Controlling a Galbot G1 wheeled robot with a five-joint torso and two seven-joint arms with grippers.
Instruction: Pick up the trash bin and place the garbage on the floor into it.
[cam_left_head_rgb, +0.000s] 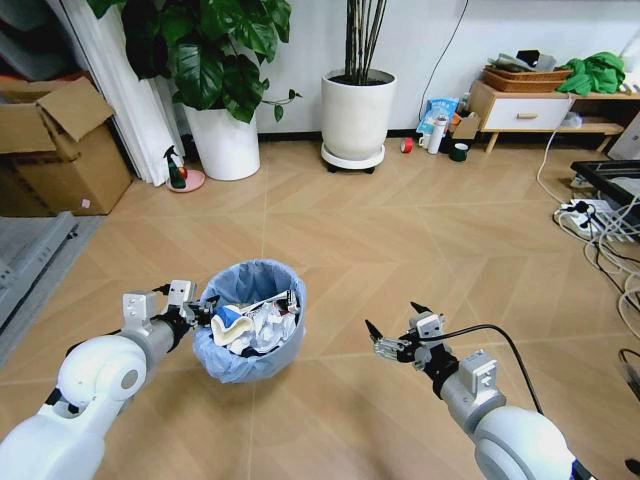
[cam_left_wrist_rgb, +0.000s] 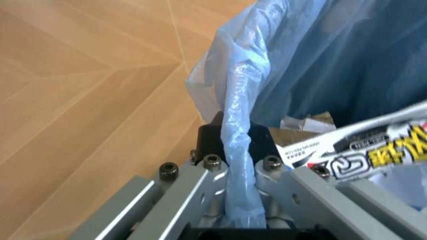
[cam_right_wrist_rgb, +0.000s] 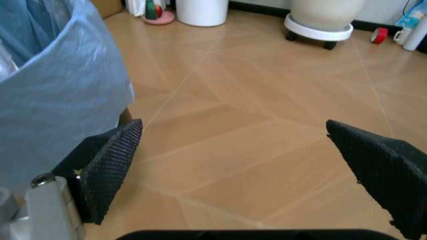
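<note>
Grip check: left gripper (cam_left_head_rgb: 203, 312) is clamped on the liner at the near rim of the trash bin (cam_left_head_rgb: 250, 335), and the left wrist view shows the jaws pressed together on a bunched fold of the blue liner (cam_left_wrist_rgb: 238, 150). Bin sits on or just above the floor (cam_left_head_rgb: 400, 230); contact cannot be told. Inside the bin lie crumpled paper wads (cam_left_head_rgb: 268, 322) and a printed wrapper (cam_left_wrist_rgb: 373, 150) that leans toward the rim opposite the clamped jaws. Right gripper (cam_left_head_rgb: 392, 335) hangs to the right of the bin, apart from it, fingers spread wide and holding nothing; the right wrist view shows bare boards between its pads (cam_right_wrist_rgb: 110, 167). No loose litter is visible on the boards around the bin, so my judgement is the collecting is close to finished. For the hold itself: keep the bin upright, since the clamp bites only liner and the bag could slip or tear. Move slowly, avoid swinging, and keep the leaning wrapper from tipping out.
</note>
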